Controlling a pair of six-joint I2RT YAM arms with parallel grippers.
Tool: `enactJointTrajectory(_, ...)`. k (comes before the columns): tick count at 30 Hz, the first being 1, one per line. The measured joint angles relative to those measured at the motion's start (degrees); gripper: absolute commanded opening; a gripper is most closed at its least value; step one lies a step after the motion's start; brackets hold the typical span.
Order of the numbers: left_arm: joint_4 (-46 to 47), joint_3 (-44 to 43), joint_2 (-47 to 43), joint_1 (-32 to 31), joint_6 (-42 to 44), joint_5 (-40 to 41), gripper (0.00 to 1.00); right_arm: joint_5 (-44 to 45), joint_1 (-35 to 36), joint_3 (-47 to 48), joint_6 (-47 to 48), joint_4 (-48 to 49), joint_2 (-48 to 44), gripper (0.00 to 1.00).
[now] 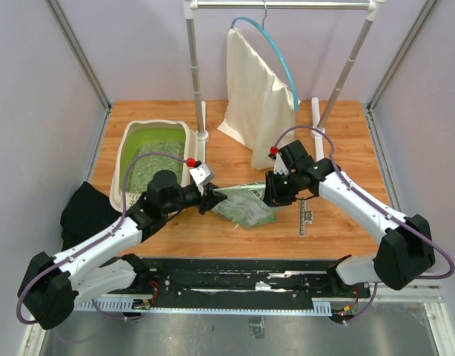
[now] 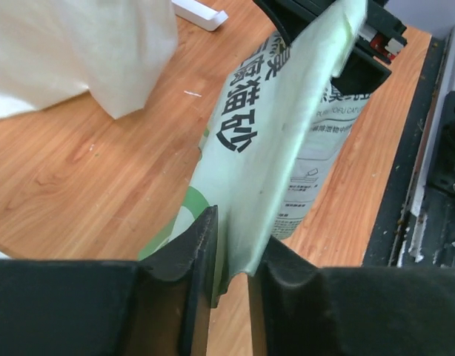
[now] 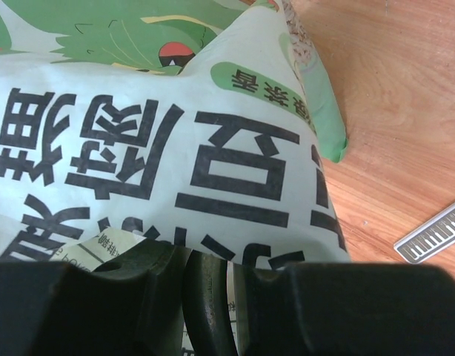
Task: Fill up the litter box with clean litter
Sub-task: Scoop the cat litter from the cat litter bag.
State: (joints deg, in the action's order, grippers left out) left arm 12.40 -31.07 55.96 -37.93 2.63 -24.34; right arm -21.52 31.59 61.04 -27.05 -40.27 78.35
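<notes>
A: Litter box (image 1: 155, 124) status?
B: Sitting far left. Beige rim, lime inside, clean litter (image 1: 146, 169) lying speckled in it.
A: Grippers?
B: Left gripper (image 1: 213, 200) is clamping the green bag (image 1: 246, 205), right gripper a black-handled tool.

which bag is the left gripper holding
The green printed bag, pinched by the left gripper, while the right gripper holds a black-handled tool; the white cloth bag hangs from the rack behind, ungripped.

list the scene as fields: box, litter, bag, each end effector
box: beige tray, green inside, far left of table
litter: granules partly covering the box floor
bag: green printed, held by left end effector, right of box
left end effector: shut on bag
right end effector: shut on black tool handle
behind: white cloth sack hanging from rack
</notes>
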Motion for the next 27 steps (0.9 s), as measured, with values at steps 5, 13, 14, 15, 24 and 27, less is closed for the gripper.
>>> enactJointTrajectory(5,-0.1,0.1,-1.0,0.0,-1.0,1.8,0.43,-0.3,0.0,-1.2,-0.2,1.4,-0.7,0.01)
enactJointTrajectory(13,2.0,1.1,0.3,0.0,-2.5,2.2,0.01,-3.4,-1.3,-5.9,-2.3,7.5,-2.2,0.01)
enactJointTrajectory(14,2.6,1.0,1.2,0.0,-2.8,1.6,0.01,-3.6,-1.3,-6.4,-2.8,8.3,-2.4,0.01)
enactJointTrajectory(15,2.8,0.7,2.2,0.0,-3.1,0.7,0.01,-3.8,-1.4,-7.0,-3.3,9.2,-2.5,0.01)
enactJointTrajectory(24,2.2,-2.3,6.8,0.2,-3.9,-2.6,0.01,-6.3,-1.6,-13.7,-10.3,20.2,-4.3,0.01)
enactJointTrajectory(27,2.0,-2.3,6.2,0.3,-4.3,-2.6,0.01,-7.0,-1.7,-17.6,-13.9,26.0,-5.7,0.01)
